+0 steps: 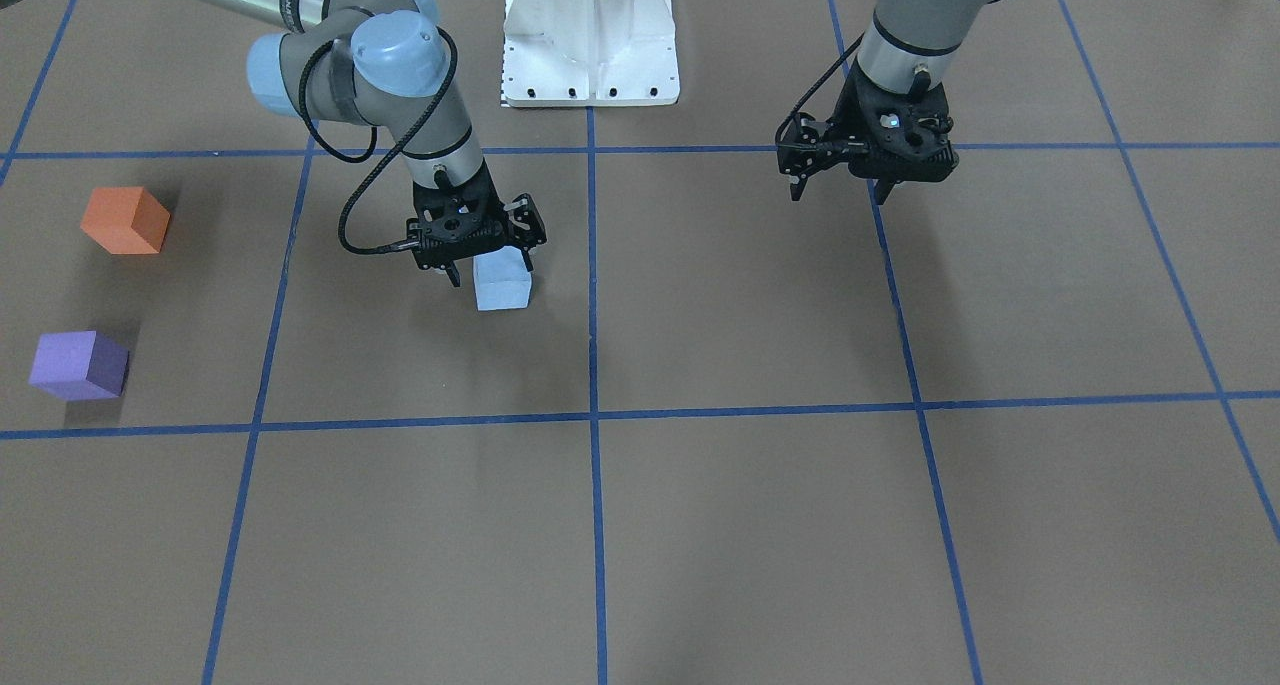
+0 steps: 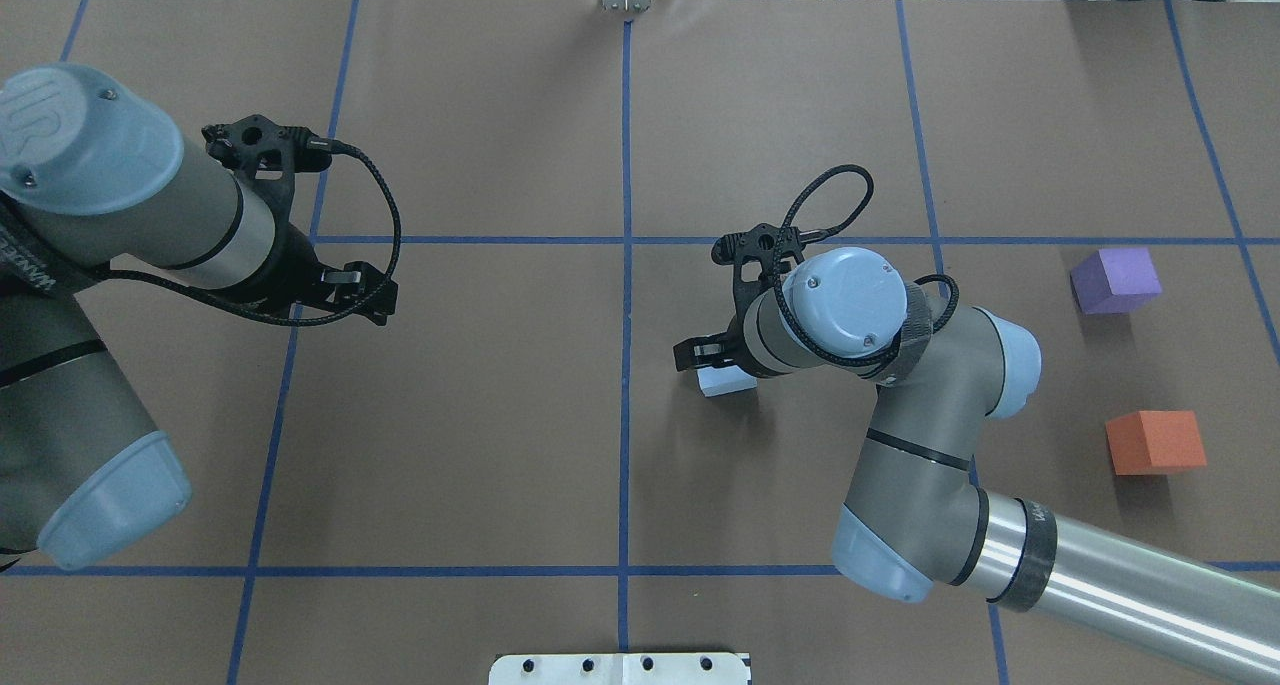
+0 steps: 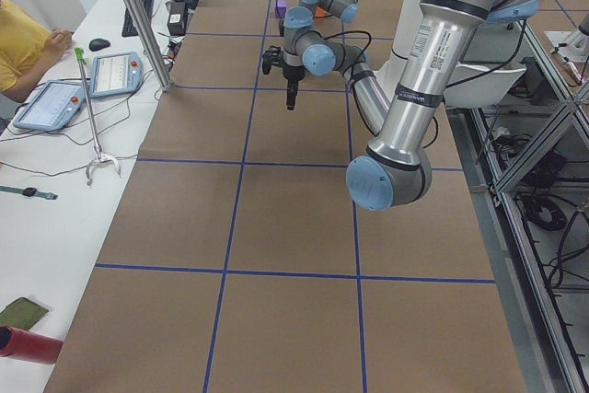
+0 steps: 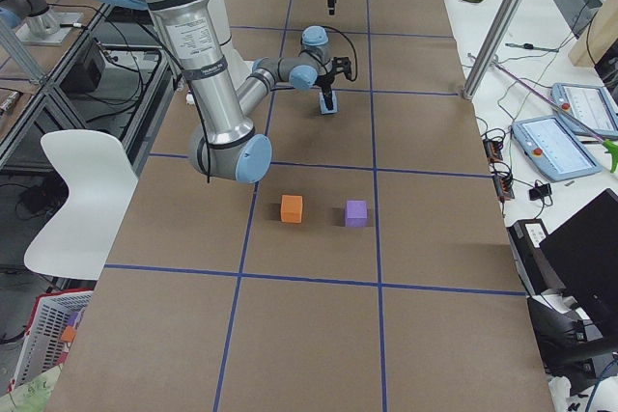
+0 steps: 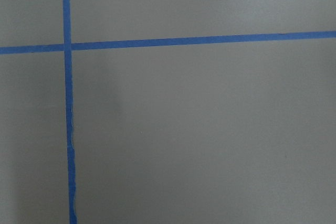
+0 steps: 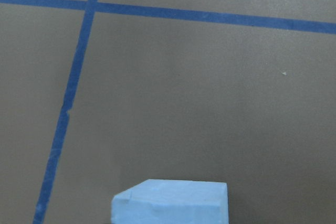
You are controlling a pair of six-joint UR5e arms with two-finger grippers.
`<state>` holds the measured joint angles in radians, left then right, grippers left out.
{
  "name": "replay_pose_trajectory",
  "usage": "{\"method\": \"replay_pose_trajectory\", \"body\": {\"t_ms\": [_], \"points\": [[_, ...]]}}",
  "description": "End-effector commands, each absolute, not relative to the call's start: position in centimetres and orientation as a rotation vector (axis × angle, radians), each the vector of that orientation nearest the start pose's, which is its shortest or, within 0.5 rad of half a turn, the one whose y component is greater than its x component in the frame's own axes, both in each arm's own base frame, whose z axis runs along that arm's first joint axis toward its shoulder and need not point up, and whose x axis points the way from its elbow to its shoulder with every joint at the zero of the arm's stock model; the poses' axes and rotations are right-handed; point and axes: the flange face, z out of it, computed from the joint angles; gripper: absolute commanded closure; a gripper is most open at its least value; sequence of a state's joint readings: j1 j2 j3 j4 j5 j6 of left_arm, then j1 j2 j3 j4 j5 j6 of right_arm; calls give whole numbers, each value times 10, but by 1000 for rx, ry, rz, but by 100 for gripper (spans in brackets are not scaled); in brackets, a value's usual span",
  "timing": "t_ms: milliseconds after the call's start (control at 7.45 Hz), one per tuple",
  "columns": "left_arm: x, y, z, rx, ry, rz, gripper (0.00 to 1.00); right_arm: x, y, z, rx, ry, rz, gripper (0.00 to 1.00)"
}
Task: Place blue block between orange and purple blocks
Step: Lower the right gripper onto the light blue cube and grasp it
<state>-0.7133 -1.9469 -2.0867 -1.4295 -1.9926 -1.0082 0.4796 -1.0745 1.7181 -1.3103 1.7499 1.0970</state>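
The light blue block (image 1: 502,283) lies on the brown table near the middle; it also shows in the overhead view (image 2: 727,383) and at the bottom of the right wrist view (image 6: 170,203). My right gripper (image 1: 491,263) is open, low over the block, with a finger on either side of it. The orange block (image 1: 125,220) and the purple block (image 1: 78,365) sit apart from each other at my far right, with a gap between them. My left gripper (image 1: 840,190) is open and empty, held above the table on my left side.
The white robot base (image 1: 590,65) stands at the table's robot-side edge. Blue tape lines (image 1: 592,415) form a grid on the brown paper. A side desk with tablets (image 3: 55,103) and a person runs along the far edge.
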Motion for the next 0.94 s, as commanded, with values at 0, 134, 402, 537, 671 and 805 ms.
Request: {"method": "replay_pose_trajectory", "body": {"t_ms": [0, 134, 402, 537, 671, 805], "points": [[344, -420, 250, 119, 835, 16, 0, -520, -408, 280, 280, -882, -84, 5], [344, -420, 249, 120, 837, 15, 0, -514, -410, 281, 284, -881, -78, 5], [345, -421, 250, 119, 835, 15, 0, -520, -408, 283, 294, -868, -78, 5], [345, -421, 250, 118, 834, 15, 0, -527, -403, 280, 313, -862, -81, 5], [346, -420, 251, 116, 833, 16, 0, -529, -402, 278, 329, -859, -90, 5], [346, -421, 252, 115, 832, 15, 0, -532, -398, 282, 344, -845, -126, 4]]}}
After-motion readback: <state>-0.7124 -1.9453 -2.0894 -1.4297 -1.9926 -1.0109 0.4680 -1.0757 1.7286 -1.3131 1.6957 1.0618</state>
